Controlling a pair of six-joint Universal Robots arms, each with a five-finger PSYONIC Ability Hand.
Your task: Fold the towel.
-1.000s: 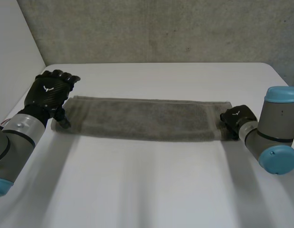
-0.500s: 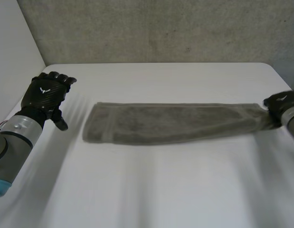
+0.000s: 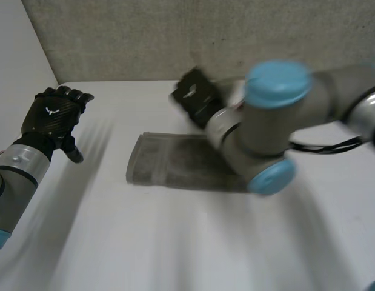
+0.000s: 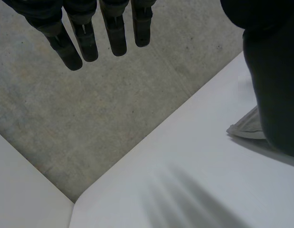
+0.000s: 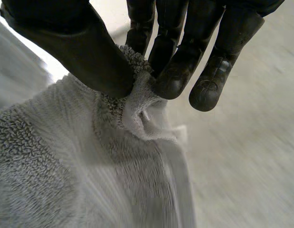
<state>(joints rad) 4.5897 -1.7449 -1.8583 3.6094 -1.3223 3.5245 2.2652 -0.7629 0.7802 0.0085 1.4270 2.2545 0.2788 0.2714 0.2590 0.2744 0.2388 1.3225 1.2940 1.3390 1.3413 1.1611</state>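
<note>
A grey towel (image 3: 166, 160) lies on the white table (image 3: 175, 242), its left end flat and the rest hidden under my right arm (image 3: 266, 127). That arm reaches across to the left, and my right hand (image 3: 196, 94) hovers above the towel's middle. In the right wrist view my right hand (image 5: 90, 52) pinches a bunched edge of the towel (image 5: 66, 166) between thumb and fingers. My left hand (image 3: 51, 115) hangs over the table's left edge, apart from the towel, with its fingers (image 4: 82, 38) straight and holding nothing. A towel corner (image 4: 246, 126) peeks out beside its thumb.
A grey concrete wall (image 3: 175, 36) rises right behind the table's far edge. A pale wall (image 3: 11, 73) stands beyond the table's left back corner (image 4: 73, 206). My right arm's elbow (image 3: 272, 176) hangs low over the towel.
My right hand first dragged the towel to the right, then swung up and leftward with the towel's right end. My left hand is off the towel's left end and has barely moved.
</note>
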